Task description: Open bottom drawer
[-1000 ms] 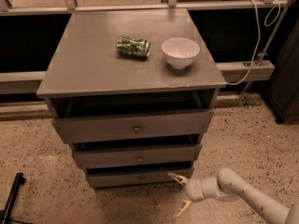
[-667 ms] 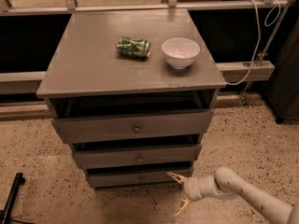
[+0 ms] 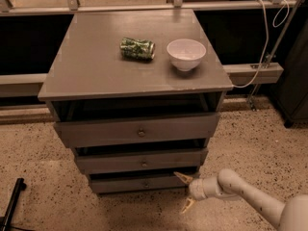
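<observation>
A grey cabinet has three stacked drawers. The bottom drawer (image 3: 139, 183) is the narrowest and lowest, with a small round knob (image 3: 146, 183) at its centre; its front looks shut or nearly so. My gripper (image 3: 186, 191) is open at floor level by the drawer's right end. Its upper fingertip (image 3: 180, 176) touches or nearly touches the drawer's right corner. Its lower fingertip (image 3: 186, 206) hangs over the floor. The white arm comes in from the lower right.
The middle drawer (image 3: 140, 161) and the top drawer (image 3: 138, 130) sit above. A crushed green can (image 3: 137, 48) and a white bowl (image 3: 186, 54) rest on the cabinet top (image 3: 86, 61). A black pole (image 3: 12, 203) lies at lower left. Cables hang at right.
The gripper has shifted slightly forward toward the bottom drawer's right end. The drawers look unchanged.
</observation>
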Controlling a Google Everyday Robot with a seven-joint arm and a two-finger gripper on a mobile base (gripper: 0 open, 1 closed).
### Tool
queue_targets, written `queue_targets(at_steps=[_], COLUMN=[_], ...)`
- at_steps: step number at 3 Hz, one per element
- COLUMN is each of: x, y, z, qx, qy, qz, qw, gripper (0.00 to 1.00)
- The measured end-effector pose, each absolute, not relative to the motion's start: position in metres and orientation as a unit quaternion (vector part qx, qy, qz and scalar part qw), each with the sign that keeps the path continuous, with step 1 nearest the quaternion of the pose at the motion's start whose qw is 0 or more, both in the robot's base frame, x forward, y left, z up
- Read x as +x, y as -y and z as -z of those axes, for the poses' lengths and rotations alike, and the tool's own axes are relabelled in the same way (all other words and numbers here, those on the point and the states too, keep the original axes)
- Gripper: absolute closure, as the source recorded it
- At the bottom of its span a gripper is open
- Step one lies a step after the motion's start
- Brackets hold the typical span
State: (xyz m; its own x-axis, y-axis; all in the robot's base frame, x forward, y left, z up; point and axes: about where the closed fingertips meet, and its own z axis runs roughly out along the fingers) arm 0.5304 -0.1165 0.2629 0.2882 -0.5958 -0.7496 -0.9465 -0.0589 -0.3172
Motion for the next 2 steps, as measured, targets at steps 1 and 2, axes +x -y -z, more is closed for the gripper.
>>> queue_targets(at_steps=[1, 2], x=[0.563, 0.581], y=[0.123, 0.129], z=[-0.237, -0.219], qx=[-0.707, -0.709], qy=[-0.565, -0.583], qz=[-0.190, -0.167], qw=[0.380, 0.359], gripper=[0.00, 0.00])
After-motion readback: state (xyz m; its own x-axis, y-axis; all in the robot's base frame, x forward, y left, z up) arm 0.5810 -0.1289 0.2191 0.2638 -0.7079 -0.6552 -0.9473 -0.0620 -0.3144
